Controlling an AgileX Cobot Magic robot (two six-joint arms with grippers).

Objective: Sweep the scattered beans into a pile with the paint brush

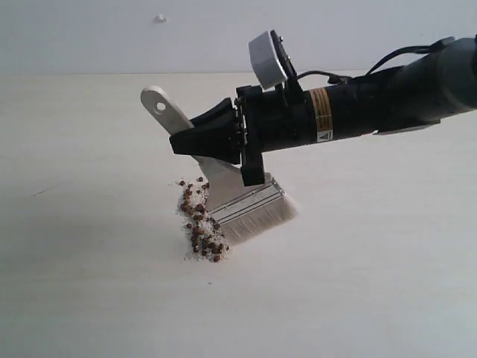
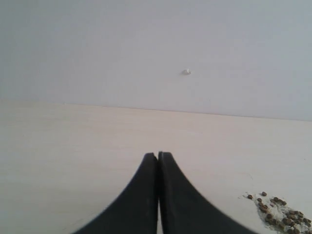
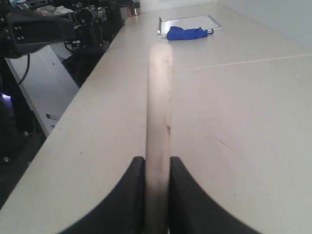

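Partway out on the pale table (image 1: pixel 89 298) in the exterior view, the pile (image 1: pixel 202 224) lies a little left of the middle: reddish-brown beans (image 1: pixel 195 230) packed into a narrow strip with whitish crumbs among them. Just beside it on the right stands the paint brush (image 1: pixel 250 203), tilted. Its cream bristles are down on the table and meet the strip's right edge, the silver ferrule sits above them, and the wooden handle slants up to the left with its end hole showing. Higher on that handle the right gripper (image 1: pixel 186 140) is clamped, reaching in from the right on a black arm that carries a white wrist camera. In the right wrist view its dark fingers (image 3: pixel 195 209) press the handle from both sides. Far along the table there, a blue cloth (image 3: pixel 185 33) lies on a flat light tray (image 3: pixel 214 20). In the left wrist view the left gripper (image 2: pixel 157 157) has its jaws pressed together with nothing between them, the beans off to one side of it. Farthest back, a grey wall (image 1: pixel 74 30) bears a small white speck (image 1: pixel 159 18).
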